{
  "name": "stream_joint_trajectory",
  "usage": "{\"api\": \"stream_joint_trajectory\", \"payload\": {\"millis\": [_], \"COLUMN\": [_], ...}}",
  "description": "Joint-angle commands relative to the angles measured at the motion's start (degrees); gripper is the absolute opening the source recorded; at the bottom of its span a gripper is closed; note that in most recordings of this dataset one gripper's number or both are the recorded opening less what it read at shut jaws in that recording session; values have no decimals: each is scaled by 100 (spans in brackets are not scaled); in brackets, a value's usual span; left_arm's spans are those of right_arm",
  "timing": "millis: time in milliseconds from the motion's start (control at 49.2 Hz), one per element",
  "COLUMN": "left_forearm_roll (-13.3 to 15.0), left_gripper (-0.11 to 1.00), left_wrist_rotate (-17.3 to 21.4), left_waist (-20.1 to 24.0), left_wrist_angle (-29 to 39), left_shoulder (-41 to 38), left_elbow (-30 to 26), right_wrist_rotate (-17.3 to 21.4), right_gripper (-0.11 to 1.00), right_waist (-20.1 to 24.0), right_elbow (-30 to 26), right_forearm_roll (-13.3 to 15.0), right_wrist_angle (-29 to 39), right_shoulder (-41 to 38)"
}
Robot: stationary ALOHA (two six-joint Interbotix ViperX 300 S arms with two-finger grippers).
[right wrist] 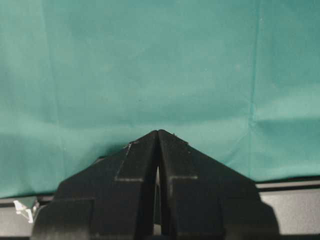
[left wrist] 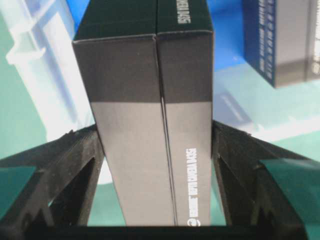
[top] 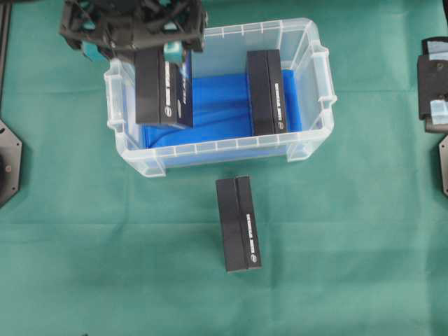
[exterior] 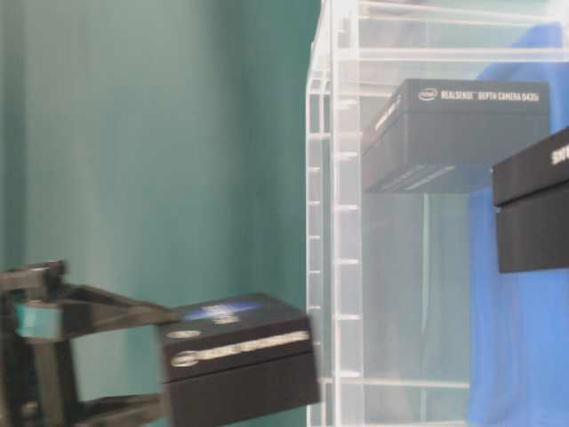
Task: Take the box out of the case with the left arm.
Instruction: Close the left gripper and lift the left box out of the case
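Green cloth covers the table (top: pixel 84 266); the case (top: pixel 318 105) sits at its far middle. The left gripper (top: pixel 133 50) is clamped on a black box (top: pixel 162 87), lifted over the case's left end (not yet clear of the rim). A second box (top: pixel 267 91) stands inside the case, a third box (top: pixel 238 222) lies in front of it. Carry-out and set-down remain.

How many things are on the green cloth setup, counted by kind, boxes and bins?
Black rectangular cardboard boxes: 3 (one held by the left gripper at, one inside at, one outside on the cloth at)
Clear plastic bin: 1
Total: 4
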State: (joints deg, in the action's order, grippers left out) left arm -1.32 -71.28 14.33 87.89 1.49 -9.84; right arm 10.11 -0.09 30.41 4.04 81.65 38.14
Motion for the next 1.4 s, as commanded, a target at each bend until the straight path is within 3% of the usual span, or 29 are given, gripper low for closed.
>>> {"api": "stream_joint_trajectory", "payload": {"millis": [0, 285, 1382], "left_forearm_roll": [-9, -9, -9], "left_gripper": [60, 60, 60], "left_wrist_rotate": [0, 0, -18], "left_waist": [-18, -88, -105], "left_wrist_angle": [246, 782, 800], "left_shoulder": [158, 0, 18], "left_elbow": [-501, -1169, -1143], "right_wrist_rotate": [-9, 0, 9], "right_gripper": [0, 0, 0], "right_waist": [0, 0, 0], "right_elbow": [-53, -53, -53], "right_forearm_roll": [9, 9, 9], "right_wrist_angle": [-26, -26, -26], "right_shoulder": [9, 9, 9]}}
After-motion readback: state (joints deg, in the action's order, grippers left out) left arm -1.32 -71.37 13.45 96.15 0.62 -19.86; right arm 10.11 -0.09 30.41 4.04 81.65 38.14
